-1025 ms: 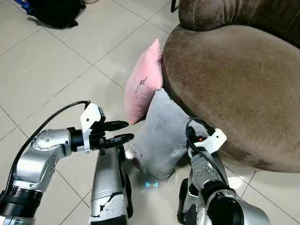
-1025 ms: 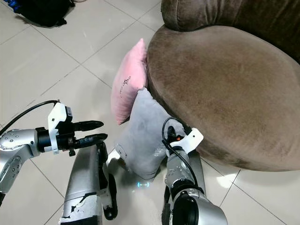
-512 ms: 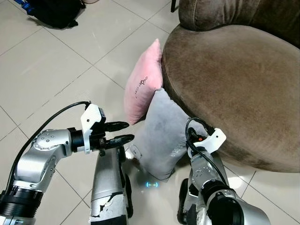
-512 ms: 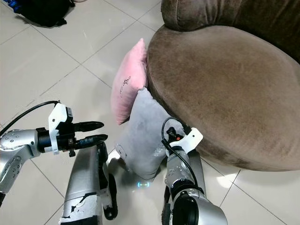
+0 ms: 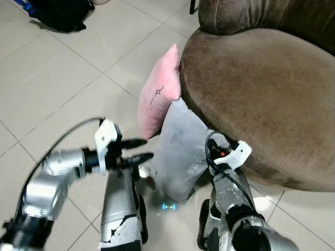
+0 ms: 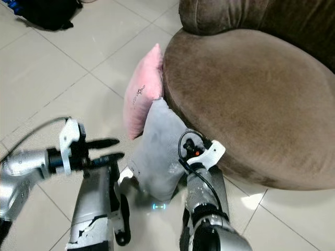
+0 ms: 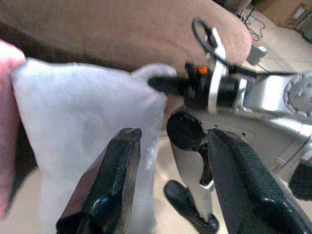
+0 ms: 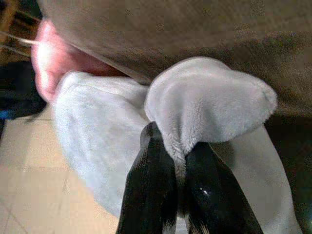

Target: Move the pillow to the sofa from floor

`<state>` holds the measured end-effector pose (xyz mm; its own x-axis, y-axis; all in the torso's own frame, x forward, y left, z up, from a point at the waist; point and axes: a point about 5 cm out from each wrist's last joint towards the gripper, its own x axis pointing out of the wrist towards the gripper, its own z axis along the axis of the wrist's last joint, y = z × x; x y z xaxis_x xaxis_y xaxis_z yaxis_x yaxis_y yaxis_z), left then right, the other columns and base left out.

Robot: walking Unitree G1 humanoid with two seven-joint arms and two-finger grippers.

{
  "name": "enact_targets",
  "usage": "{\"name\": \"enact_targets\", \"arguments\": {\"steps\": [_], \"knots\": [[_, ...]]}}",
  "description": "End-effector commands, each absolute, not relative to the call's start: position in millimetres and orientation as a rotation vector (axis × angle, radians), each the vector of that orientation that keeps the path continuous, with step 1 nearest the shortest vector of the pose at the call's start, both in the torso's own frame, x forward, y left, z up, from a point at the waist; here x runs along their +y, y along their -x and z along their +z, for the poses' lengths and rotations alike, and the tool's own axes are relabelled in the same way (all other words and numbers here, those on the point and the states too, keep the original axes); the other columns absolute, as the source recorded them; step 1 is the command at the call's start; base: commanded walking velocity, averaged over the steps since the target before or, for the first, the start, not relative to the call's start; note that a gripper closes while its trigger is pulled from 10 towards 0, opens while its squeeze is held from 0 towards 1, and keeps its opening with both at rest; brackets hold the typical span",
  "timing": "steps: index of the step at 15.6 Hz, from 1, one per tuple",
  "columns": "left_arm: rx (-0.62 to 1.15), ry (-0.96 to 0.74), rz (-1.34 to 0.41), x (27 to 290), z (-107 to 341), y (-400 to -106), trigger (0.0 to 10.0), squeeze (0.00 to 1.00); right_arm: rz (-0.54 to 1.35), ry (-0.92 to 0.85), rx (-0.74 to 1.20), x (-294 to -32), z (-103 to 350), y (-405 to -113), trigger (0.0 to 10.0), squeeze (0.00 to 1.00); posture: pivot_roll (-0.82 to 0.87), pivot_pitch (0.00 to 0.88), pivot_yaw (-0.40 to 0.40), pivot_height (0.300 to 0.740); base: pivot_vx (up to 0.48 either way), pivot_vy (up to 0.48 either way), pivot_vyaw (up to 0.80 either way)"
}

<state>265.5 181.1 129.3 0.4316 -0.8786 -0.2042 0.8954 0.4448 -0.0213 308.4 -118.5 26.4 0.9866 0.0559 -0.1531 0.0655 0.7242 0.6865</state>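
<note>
A grey pillow (image 5: pixel 180 151) stands on the tiled floor, leaning against the front of the brown sofa (image 5: pixel 261 89). Behind it a pink pillow (image 5: pixel 157 94) also leans on the sofa. My right gripper (image 8: pixel 176 170) is shut on a corner of the grey pillow (image 8: pixel 97 136), pinching the fabric between its fingers. My left gripper (image 5: pixel 142 149) is open, its fingers pointing at the grey pillow's left edge and close to it. In the left wrist view the grey pillow (image 7: pixel 83 126) lies just ahead of the open fingers (image 7: pixel 105 190).
A black bag (image 5: pixel 63 13) lies on the floor at the far left. The sofa's rounded seat (image 6: pixel 251 99) is beside both pillows. My own legs (image 5: pixel 120 209) stand on the tiles just below the grey pillow. Open tiled floor (image 5: pixel 47 89) spreads to the left.
My left gripper has moved a little to the right, closer to the grey pillow, and shows motion blur. The right gripper keeps its hold on the pillow corner.
</note>
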Motion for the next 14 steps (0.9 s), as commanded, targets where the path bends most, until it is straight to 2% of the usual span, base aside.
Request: {"name": "enact_targets", "arguments": {"steps": [1, 4, 6, 9, 13, 14], "knots": [[0.205, -0.098, -1.084, 184, 123, -262, 10.0, 0.0, 0.062, -0.782, 0.104, -104, 38, -309, 0.0, 0.0, 0.23, 0.221, -0.019, 0.51, 0.0, 0.0, 0.0], [0.157, -0.062, -1.054, 170, 122, -262, 10.0, 0.0, 0.109, -0.788, -0.022, -118, 67, -307, 0.0, 0.0, 0.19, 0.197, -0.051, 0.51, 0.0, 0.0, 0.0], [0.098, -0.025, -1.014, 158, 128, -258, 10.0, 0.0, 0.226, -0.776, -0.117, -123, 102, -294, 0.0, 0.0, 0.16, 0.155, -0.07, 0.51, 0.0, 0.0, 0.0], [0.074, 0.006, -0.968, 155, 129, -257, 10.0, 0.0, 0.275, -0.778, -0.168, -126, 129, -288, 0.0, 0.0, 0.13, 0.134, -0.072, 0.51, 0.0, 0.0, 0.0], [0.054, 0.022, -0.942, 154, 129, -257, 10.0, 0.0, 0.309, -0.799, -0.365, -142, 207, -290, 0.0, 0.0, 0.11, 0.111, -0.081, 0.51, 0.0, 0.0, 0.0], [0.035, 0.026, -0.922, 156, 132, -260, 10.0, 0.0, 0.332, -0.784, -0.46, -150, 243, -294, 0.0, 0.0, 0.11, 0.097, -0.083, 0.51, 0.0, 0.0, 0.0]]}}
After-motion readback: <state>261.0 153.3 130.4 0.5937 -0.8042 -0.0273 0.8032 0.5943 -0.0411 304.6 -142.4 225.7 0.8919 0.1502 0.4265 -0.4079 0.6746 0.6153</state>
